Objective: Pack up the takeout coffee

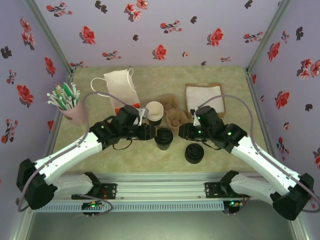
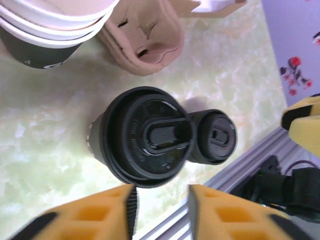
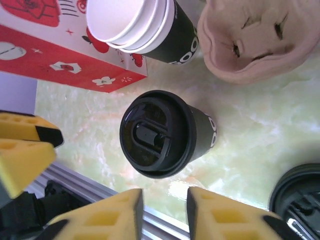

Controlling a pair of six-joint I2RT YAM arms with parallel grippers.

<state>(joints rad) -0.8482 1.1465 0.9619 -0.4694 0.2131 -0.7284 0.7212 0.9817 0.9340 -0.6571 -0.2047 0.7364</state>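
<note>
Lidded coffee cup (image 1: 163, 138) stands upright at mid-table, lid up.
Its long axis is vertical; left gripper (image 1: 151, 133) and right gripper (image 1: 182, 131) flank it, fingers slightly parted, holding nothing; spare lids (image 1: 194, 153) lie near-right.

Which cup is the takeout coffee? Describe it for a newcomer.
On the pale green table, look at the middle. The takeout coffee stands just nearer than the stack of lidless cups. It alone is a cup wearing a black lid; the stack of loose lids to its right has no cup.
</note>
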